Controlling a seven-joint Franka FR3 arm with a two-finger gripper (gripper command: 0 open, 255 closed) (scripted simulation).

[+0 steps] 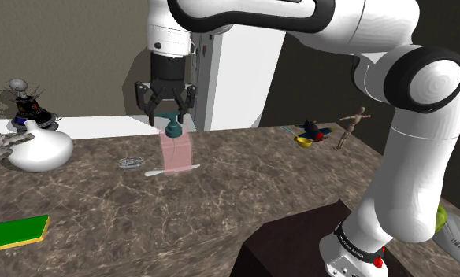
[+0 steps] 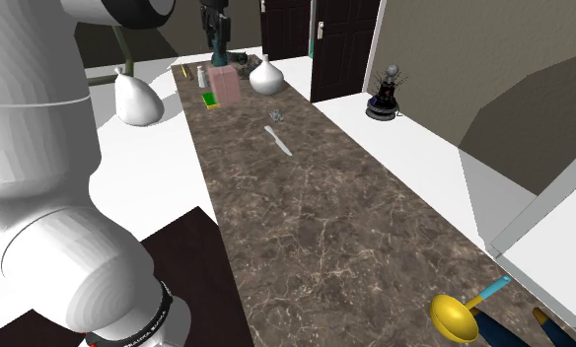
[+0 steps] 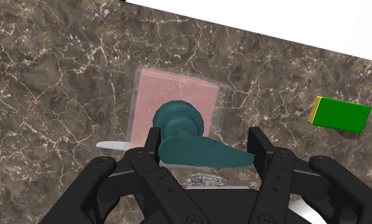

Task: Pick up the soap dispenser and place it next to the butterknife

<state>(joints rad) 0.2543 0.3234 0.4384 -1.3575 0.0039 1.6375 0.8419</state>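
Soap dispenser (image 1: 176, 151) (teal pump) in pincer's (image 1: 171, 120) clasp

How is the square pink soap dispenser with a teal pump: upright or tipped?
Upright: the pink soap dispenser has vertical sides, its teal pump on top.

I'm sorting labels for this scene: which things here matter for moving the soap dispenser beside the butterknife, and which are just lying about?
Job in hand: soap dispenser, butterknife, tool.
Lying about: white vase, green block, wooden mannequin, yellow ladle.
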